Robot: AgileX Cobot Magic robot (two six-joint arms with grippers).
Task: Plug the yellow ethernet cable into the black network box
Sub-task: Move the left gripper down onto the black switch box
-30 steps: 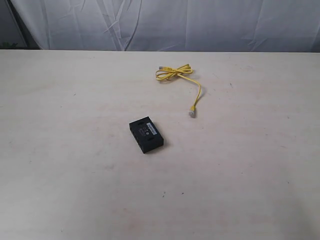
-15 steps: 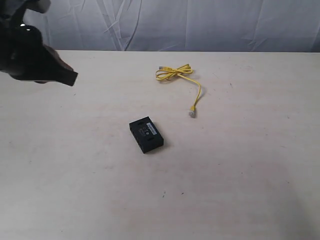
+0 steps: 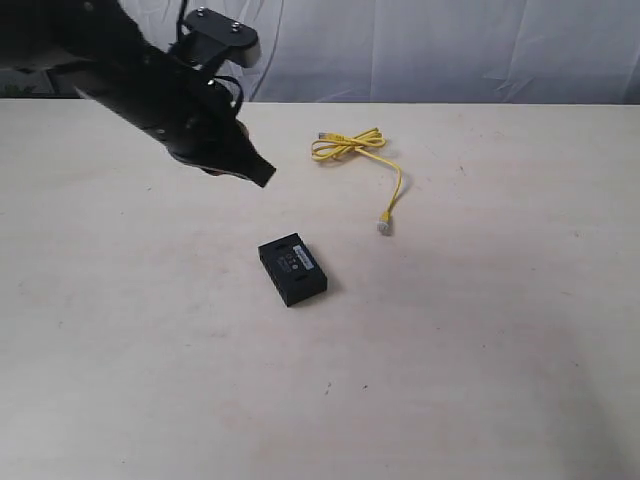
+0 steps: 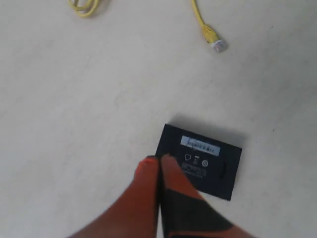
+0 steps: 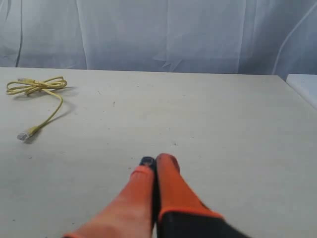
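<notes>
The black network box (image 3: pixel 292 269) lies flat near the middle of the pale table (image 3: pixel 500 380), its long sides running roughly from eleven to five o'clock in the exterior view; a small white label strip (image 4: pixel 200 146) shows on its top face in the left wrist view; nothing is plugged into it. The yellow ethernet cable (image 3: pixel 340 148) lies on the table apart from the box, its bundled loop at about one o'clock from it; a single strand trails from the loop toward six o'clock and ends in a clear plug (image 3: pixel 384 225), which rests at about two o'clock from the box, near but not touching. The left gripper (image 3: pixel 262 176) hangs over the table between eleven and twelve o'clock from the box; in its wrist view its orange fingers (image 4: pixel 146 173) are pressed together with no gap, holding nothing, their tips pictured over the box's near edge (image 4: pixel 200 163); they do not touch it. The right gripper (image 5: pixel 154 162) is likewise fully closed and empty, over bare table; the cable (image 5: pixel 37 85) and its plug (image 5: pixel 23 136) lie well apart from it; a white cloth backdrop (image 3: pixel 450 50) hangs behind the table.
</notes>
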